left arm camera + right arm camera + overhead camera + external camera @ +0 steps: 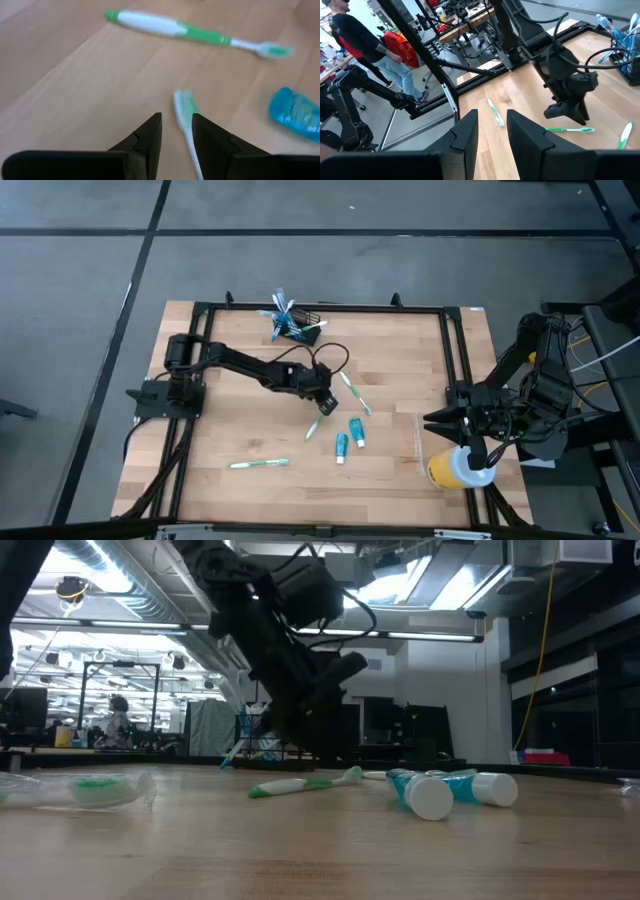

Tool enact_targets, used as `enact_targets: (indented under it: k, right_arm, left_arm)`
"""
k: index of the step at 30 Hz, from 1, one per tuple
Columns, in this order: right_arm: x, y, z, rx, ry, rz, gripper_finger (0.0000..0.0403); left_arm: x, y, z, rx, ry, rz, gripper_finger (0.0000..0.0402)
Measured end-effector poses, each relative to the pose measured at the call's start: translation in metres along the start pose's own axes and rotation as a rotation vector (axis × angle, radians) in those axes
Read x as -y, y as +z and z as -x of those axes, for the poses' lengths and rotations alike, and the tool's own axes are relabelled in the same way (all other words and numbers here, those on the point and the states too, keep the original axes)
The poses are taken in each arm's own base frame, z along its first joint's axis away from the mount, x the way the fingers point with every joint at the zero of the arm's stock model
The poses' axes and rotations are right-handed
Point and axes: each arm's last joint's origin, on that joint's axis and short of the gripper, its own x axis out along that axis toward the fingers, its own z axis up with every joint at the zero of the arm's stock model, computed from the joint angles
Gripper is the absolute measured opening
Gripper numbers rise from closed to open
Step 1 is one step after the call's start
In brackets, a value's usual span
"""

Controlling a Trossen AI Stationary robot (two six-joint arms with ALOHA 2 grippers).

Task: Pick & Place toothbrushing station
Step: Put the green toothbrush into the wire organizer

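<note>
Wooden counter (250, 430). Left gripper (322, 406) near counter centre, jaws slightly parted, pinching nothing, tips over green toothbrush (186, 117) head. Right gripper (436, 420) at right edge, jaws slightly parted, empty. Black mesh toothbrushing station (300, 326) at far edge, holding brushes.

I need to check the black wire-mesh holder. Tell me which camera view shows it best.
The high view: the black wire-mesh holder sits whole at the table's far edge, blue toothbrushes inside. The right wrist view cuts it at the frame's edge, the low view partly hides it behind the left arm, and the left wrist view misses it.
</note>
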Motion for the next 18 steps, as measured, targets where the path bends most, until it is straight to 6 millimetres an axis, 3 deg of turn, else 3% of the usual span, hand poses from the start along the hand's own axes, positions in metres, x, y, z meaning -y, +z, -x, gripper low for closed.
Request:
enact_targets:
  k: [3, 11, 18]
  right_arm:
    - [0.0, 0.0, 0.0, 0.002, 0.002, -0.006, 0.0104]
    - [-0.001, 0.001, 0.0, 0.009, 0.007, -0.017, 0.0104]
    - [-0.002, 0.002, 0.0, 0.011, 0.012, -0.028, 0.0104]
  left_arm:
    - [-0.002, 0.004, -0.003, -0.02, -0.022, 0.011, 0.0102]
    - [0.021, 0.007, -0.023, -0.072, -0.069, -0.03, 0.0102]
    - [0.03, 0.011, -0.045, -0.165, 0.047, -0.016, 0.0102]
